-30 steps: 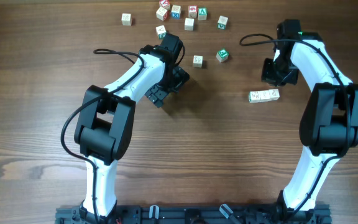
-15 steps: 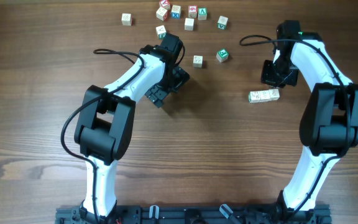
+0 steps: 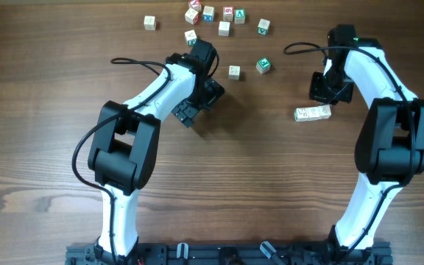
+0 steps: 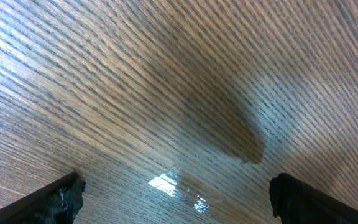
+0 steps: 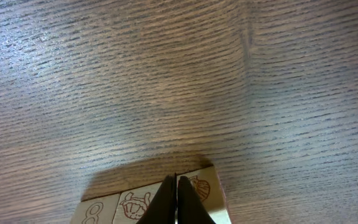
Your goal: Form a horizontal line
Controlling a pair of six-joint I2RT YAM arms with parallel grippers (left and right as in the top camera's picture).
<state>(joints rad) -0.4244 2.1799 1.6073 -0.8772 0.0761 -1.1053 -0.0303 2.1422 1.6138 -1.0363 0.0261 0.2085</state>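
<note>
The horizontal line (image 3: 313, 113) is a short bar of three pale wooden cubes touching side by side on the right of the table. In the right wrist view it (image 5: 98, 210) lies at the bottom edge, with faint brown marks on top. My right gripper (image 5: 176, 186) is shut and empty, its tips over the seam between the middle and right cubes; in the overhead view it (image 3: 328, 90) sits just behind the bar. My left gripper (image 4: 176, 193) is open and empty over bare wood, near the table's middle in the overhead view (image 3: 191, 109).
Several loose cubes with coloured symbols lie scattered at the back, among them a green one (image 3: 263, 65), a pale one (image 3: 234, 71) and one at the far left (image 3: 149, 23). The table is dark wood grain.
</note>
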